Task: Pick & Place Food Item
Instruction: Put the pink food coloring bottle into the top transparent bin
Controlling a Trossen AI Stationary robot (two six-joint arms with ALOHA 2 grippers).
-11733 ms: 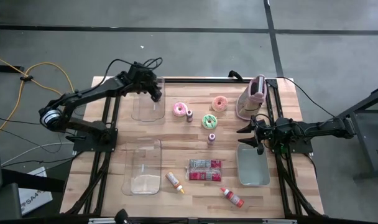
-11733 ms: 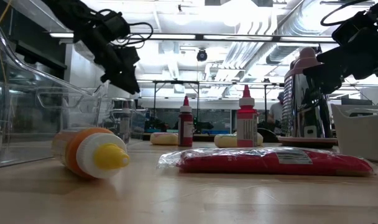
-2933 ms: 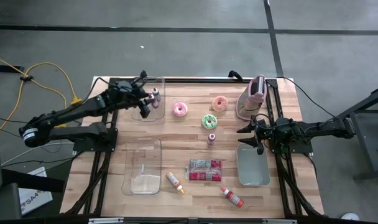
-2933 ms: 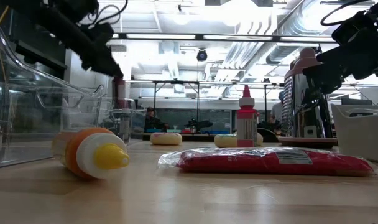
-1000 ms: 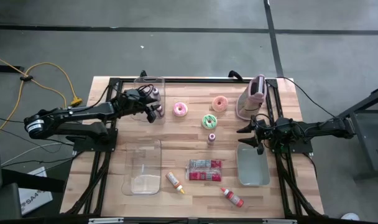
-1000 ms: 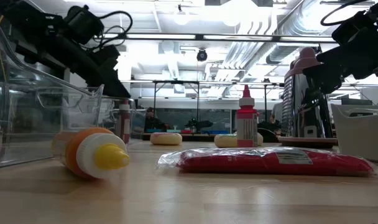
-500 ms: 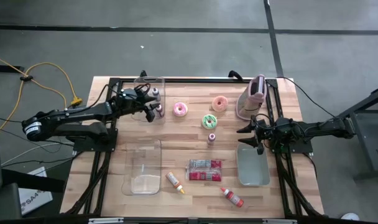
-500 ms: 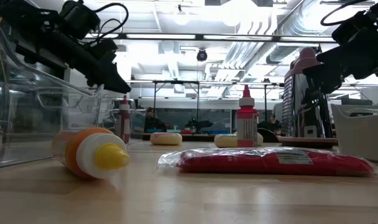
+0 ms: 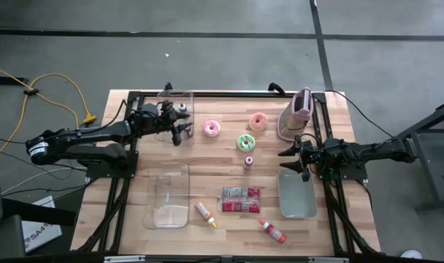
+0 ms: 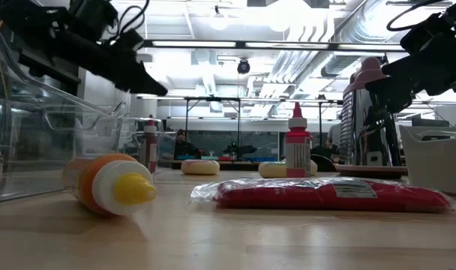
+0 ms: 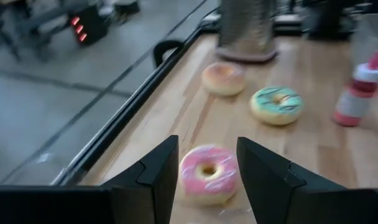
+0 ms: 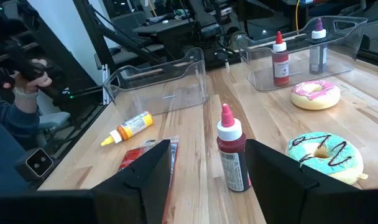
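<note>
Three donuts lie flat on the table: pink [image 9: 210, 128], green [image 9: 245, 142] and orange [image 9: 258, 120]. A clear bin [image 9: 166, 134] at the far left holds a red bottle [image 12: 279, 59] and a purple bottle [image 12: 318, 46], both upright. My left gripper [image 9: 181, 129] hovers open above this bin's right part, pointing roughly level toward the pink donut [image 11: 207, 174], with nothing between its fingers. My right gripper [image 9: 286, 161] waits open at the table's right, above the grey tray [image 9: 296, 196].
A second clear bin [image 9: 168, 196] sits near left. An orange bottle [image 9: 206, 213], a red packet [image 9: 240, 199] and a red-capped bottle [image 9: 272, 231] lie near the front. A dark red bottle [image 9: 249, 161] stands mid-table. A grater [image 9: 301, 113] stands far right.
My left gripper has risen above the far bin and rolled about its own axis, its fingers still open. The red bottle stays upright in the bin below it. My right arm has kept still.
</note>
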